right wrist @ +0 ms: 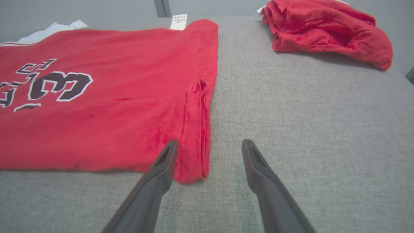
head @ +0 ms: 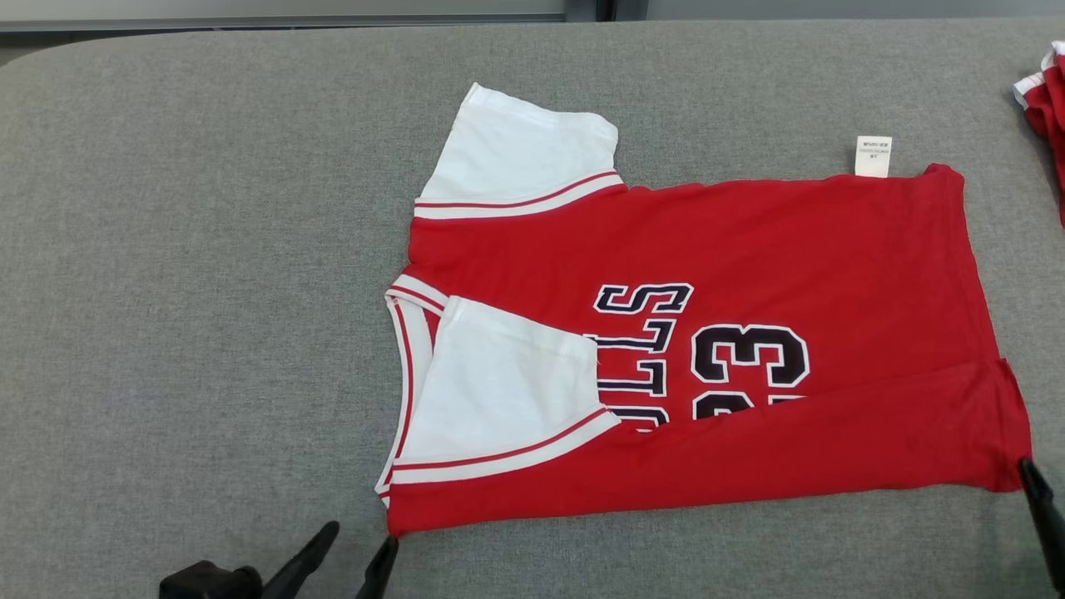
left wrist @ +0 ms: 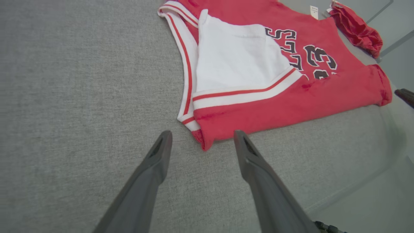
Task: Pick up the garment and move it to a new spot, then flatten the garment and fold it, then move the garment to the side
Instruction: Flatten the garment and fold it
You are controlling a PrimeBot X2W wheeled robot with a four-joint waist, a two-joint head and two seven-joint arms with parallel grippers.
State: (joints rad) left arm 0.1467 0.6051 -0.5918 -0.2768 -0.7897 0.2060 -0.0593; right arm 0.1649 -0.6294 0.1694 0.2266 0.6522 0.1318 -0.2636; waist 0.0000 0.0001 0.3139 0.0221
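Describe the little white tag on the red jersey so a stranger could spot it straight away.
On the grey table lies a red jersey, number 23 up. Along its far edge, near the hem corner, a small white label pokes onto the grey. Unlike the plain white sleeves, it is tiny, rectangular and printed.

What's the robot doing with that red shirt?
It is folding the shirt on the grey table. The near edge and one sleeve are already folded over. The left tool and right tool sit open at the near corners, holding nothing. Another red cloth lies bunched off to the side.
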